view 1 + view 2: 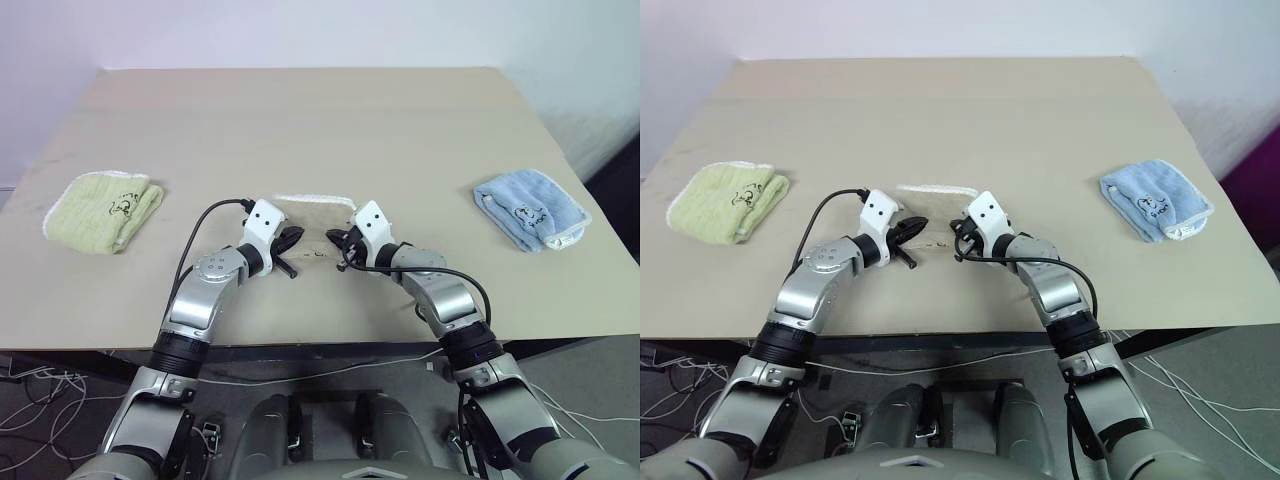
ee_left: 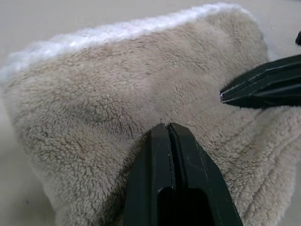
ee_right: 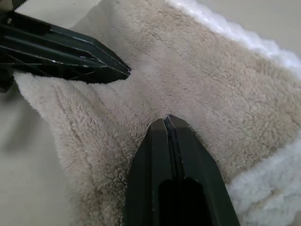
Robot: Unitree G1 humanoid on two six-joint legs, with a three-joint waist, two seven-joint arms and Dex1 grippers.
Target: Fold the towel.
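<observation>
Your left hand point(image 1: 291, 243) & right hand point(image 1: 334, 240) are both shut, tips resting on the beige fleecy towel w/ white corded edge point(image 1: 313, 212), mid-tabletop point(image 1: 320, 120). Risk: thin pinches, so pile may slip out when you lift; uneven pull skews the fold.

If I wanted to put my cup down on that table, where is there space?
The far half of the table is bare. There are also open strips between the green towel and the beige towel, and between it and the blue towel. The middle front is crowded: both arms' fingers rest on the beige towel.
</observation>
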